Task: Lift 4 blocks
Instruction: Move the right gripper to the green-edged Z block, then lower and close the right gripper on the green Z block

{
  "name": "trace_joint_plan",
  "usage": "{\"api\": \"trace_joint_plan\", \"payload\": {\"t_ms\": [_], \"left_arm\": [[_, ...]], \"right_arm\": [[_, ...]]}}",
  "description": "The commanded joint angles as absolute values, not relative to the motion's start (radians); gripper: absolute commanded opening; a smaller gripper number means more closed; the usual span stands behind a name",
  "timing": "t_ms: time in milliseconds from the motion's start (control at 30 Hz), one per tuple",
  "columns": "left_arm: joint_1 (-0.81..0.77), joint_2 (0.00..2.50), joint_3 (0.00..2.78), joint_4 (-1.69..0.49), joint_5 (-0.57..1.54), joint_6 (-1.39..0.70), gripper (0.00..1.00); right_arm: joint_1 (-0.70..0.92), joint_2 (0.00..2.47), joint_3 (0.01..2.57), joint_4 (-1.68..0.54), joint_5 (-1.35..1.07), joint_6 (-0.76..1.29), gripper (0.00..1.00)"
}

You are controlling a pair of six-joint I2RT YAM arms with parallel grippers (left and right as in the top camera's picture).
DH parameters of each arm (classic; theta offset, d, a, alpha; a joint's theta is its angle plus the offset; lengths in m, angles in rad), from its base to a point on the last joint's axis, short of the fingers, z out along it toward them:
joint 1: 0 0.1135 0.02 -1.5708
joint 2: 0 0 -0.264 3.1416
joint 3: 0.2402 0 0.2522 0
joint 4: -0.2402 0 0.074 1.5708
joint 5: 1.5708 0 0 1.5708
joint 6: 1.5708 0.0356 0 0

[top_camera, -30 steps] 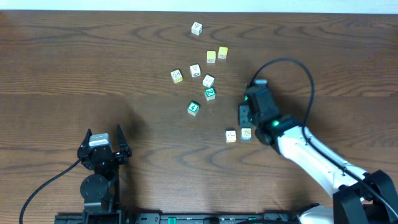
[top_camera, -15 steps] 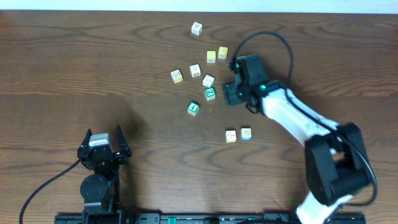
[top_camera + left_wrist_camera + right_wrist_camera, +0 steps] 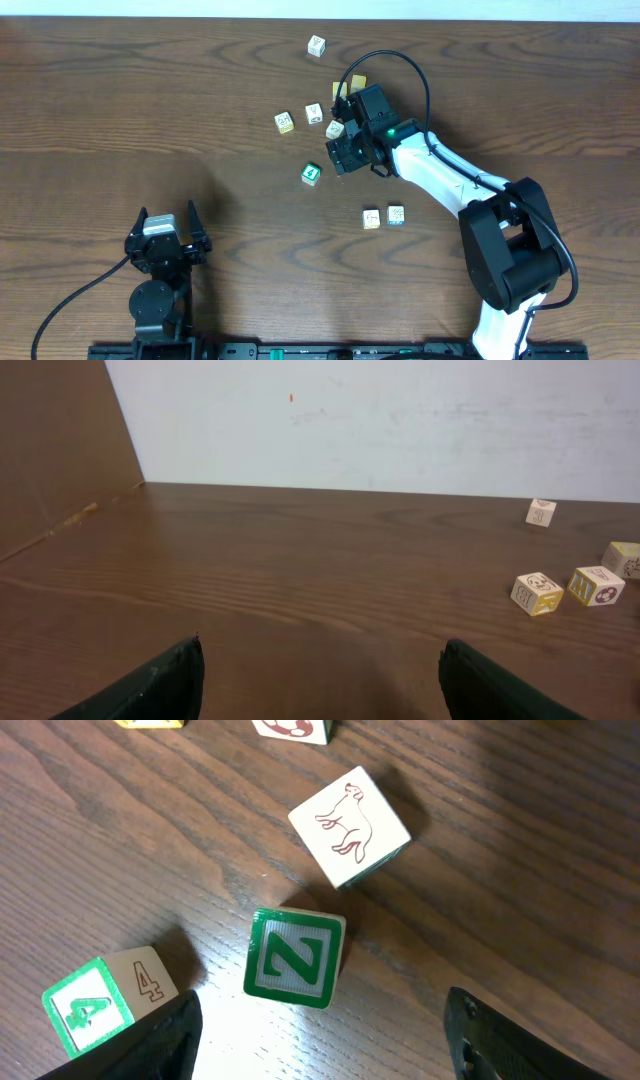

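Right hand point(image 3: 320, 1025) spread, empty, above green N block point(image 3: 293, 958) lying flat on tabletop point(image 3: 520, 870). Green 4 block point(image 3: 90, 1010) just beside N block; cream block point(image 3: 371, 217) and blue-edged block point(image 3: 396, 214) well apart from it. Probably light, rigid, smooth wood: pinch opposite flat faces, square-on. Left hand point(image 3: 320, 670) spread, idle.

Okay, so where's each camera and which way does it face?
Overhead: above the table, looking straight down; left gripper and right gripper show.
Left wrist: low on its arm, facing the wall; own fingertips.
Right wrist: looking down at the green N block; own fingertips.
Shared: green 4 block, in overhead and right wrist.
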State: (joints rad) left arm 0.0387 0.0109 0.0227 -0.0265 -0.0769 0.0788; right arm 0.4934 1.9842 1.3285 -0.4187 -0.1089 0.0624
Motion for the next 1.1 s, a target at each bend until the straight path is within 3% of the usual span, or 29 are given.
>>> {"api": "trace_joint_plan", "payload": {"t_ms": [0, 167, 700, 1067], "left_arm": [[0.044, 0.006, 0.004, -0.067, -0.089, 0.074, 0.75], [0.044, 0.006, 0.004, -0.067, -0.089, 0.074, 0.75], [0.044, 0.006, 0.004, -0.067, -0.089, 0.074, 0.76], [0.044, 0.006, 0.004, -0.067, -0.089, 0.074, 0.75]], "right_arm": [[0.504, 2.000, 1.350, -0.408, -0.117, 0.043, 0.73], [0.508, 2.002, 1.350, -0.371, -0.117, 0.043, 0.63], [0.555, 2.062, 1.350, -0.318, -0.112, 0.043, 0.59], [0.562, 2.078, 1.354, -0.289, -0.019, 0.048, 0.50]]}}
